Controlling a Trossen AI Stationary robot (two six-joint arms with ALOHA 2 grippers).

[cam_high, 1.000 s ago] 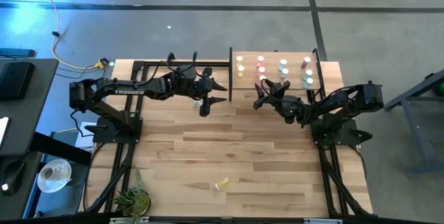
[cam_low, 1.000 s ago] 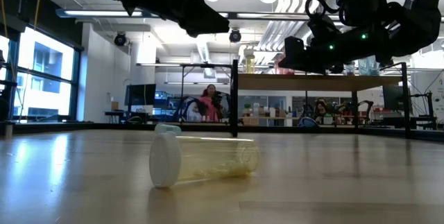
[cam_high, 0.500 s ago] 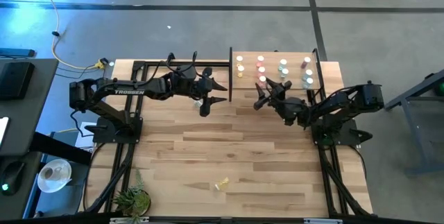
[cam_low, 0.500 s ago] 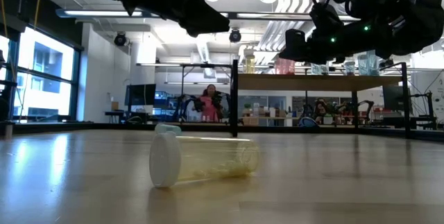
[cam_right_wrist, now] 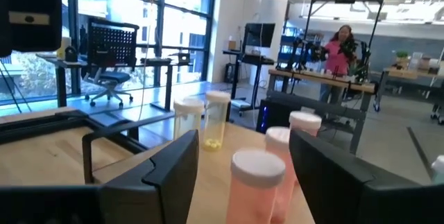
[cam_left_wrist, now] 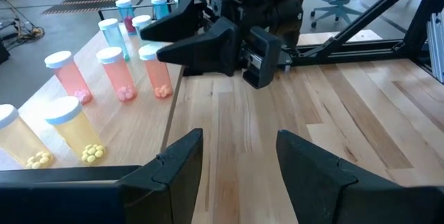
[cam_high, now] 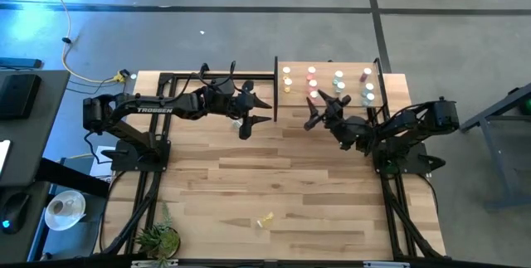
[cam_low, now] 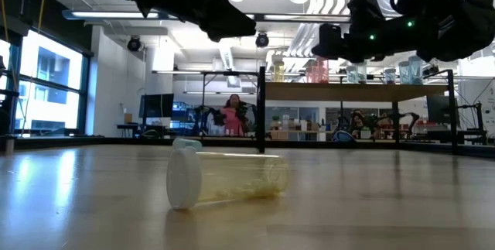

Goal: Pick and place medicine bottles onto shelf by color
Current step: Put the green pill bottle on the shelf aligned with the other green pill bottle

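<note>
Right gripper point(cam_high: 318, 110), fingers spread, has risen beside pill-filled medicine bottles point(cam_high: 313, 83); left gripper point(cam_high: 265, 110) spread, empty.

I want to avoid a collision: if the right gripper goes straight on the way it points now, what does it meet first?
Probably the pink bottle on the shelf, which stands just ahead between the open jaws of the right gripper; depth is uncertain.

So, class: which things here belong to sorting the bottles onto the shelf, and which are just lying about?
Belongs to the job:
- shelf
- upright bottles on the shelf
- yellow bottle lying on the table
- right tool, open, over the shelf's edge
- left tool, open, waiting beside the shelf

Just lying about:
- potted plant
- yellow cable on the floor
- person in the room behind
</note>
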